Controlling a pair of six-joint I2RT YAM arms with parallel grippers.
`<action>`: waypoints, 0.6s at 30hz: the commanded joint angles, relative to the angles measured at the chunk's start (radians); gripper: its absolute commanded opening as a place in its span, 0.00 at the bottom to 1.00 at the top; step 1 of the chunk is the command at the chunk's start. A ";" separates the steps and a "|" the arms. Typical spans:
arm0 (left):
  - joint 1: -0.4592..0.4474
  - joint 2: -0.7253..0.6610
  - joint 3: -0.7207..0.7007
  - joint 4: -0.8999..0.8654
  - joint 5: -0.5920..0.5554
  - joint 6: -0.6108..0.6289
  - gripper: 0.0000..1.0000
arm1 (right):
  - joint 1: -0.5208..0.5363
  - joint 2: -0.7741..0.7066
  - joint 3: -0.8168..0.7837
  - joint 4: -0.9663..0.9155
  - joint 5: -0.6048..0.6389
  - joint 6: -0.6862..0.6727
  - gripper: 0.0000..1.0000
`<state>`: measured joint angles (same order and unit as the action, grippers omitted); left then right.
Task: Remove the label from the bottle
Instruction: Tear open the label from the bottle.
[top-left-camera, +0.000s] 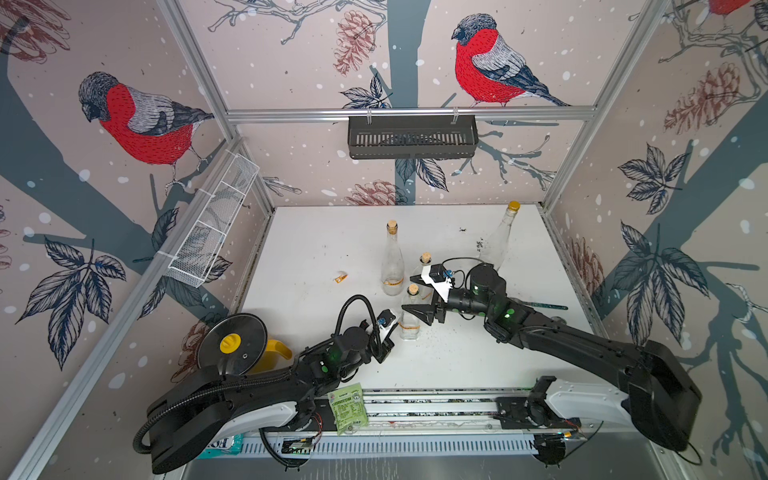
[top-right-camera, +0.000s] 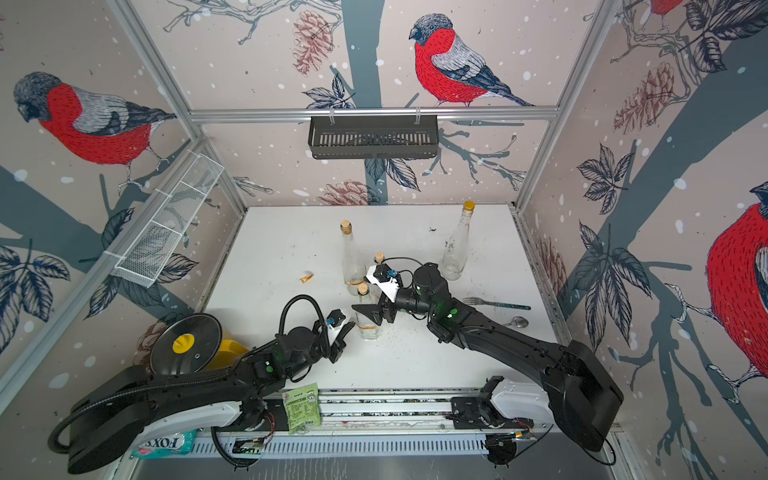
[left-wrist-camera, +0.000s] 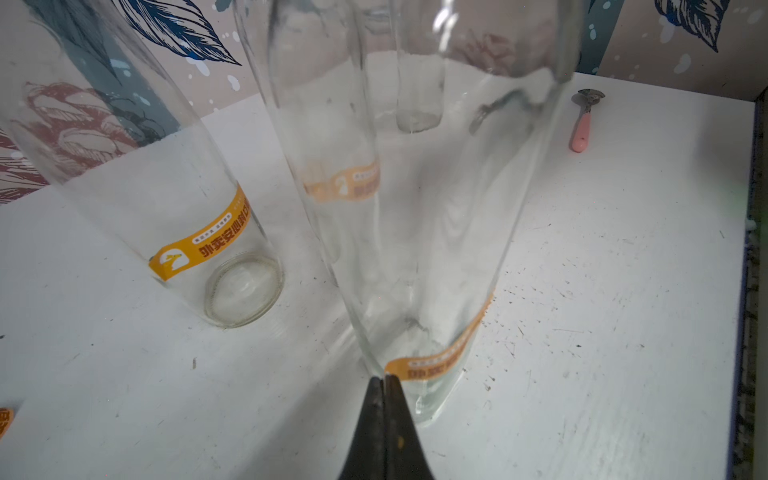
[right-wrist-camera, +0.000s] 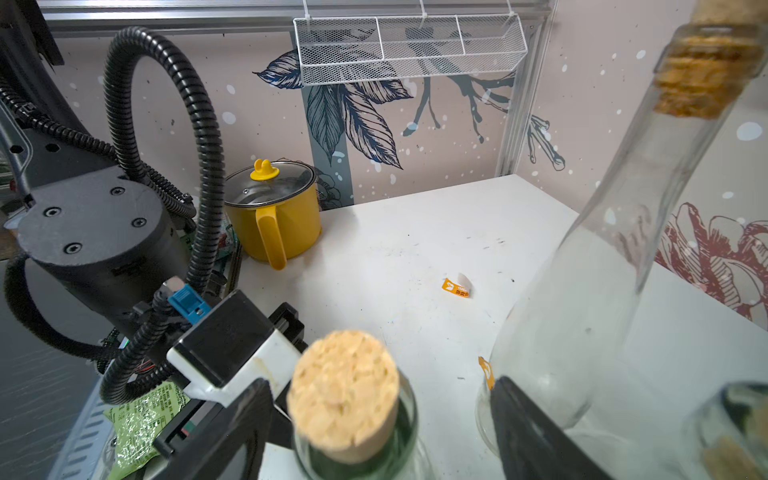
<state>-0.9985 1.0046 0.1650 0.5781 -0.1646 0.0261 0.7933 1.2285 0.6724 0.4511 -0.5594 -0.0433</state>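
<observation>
A short clear corked bottle (top-left-camera: 410, 316) (top-right-camera: 366, 322) stands mid-table with an orange label (left-wrist-camera: 436, 358) (top-left-camera: 409, 327) round its base. My left gripper (left-wrist-camera: 384, 379) (top-left-camera: 391, 330) is shut, its tips against the label's near end; I cannot tell whether paper is pinched between them. My right gripper (right-wrist-camera: 382, 432) (top-left-camera: 415, 297) is open over the same bottle. Its fingers stand on either side of the cork (right-wrist-camera: 343, 392), apart from it. A torn-off orange label piece (top-left-camera: 340, 277) (right-wrist-camera: 456, 287) lies on the table to the left.
A tall corked bottle (top-left-camera: 392, 266) and a smaller corked bottle (top-left-camera: 424, 262), both with orange labels, stand just behind. A large yellow-capped bottle (top-left-camera: 500, 239) is at the back right. A yellow lidded pot (top-left-camera: 237, 345), a fork (top-left-camera: 544, 306), a spoon (top-right-camera: 517, 322) and a green packet (top-left-camera: 347, 407) lie around.
</observation>
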 joint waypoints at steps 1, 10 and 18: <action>0.001 -0.003 0.000 0.015 -0.026 -0.005 0.00 | 0.000 0.015 0.019 0.049 -0.050 -0.021 0.76; 0.001 -0.003 -0.005 0.022 -0.042 -0.005 0.00 | -0.005 0.050 0.035 0.035 -0.075 -0.030 0.50; 0.001 -0.014 -0.005 0.021 -0.010 0.003 0.00 | -0.005 0.038 0.021 0.041 -0.063 -0.024 0.30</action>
<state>-0.9985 0.9966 0.1627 0.5789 -0.1867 0.0257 0.7860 1.2739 0.6956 0.4641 -0.6197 -0.0704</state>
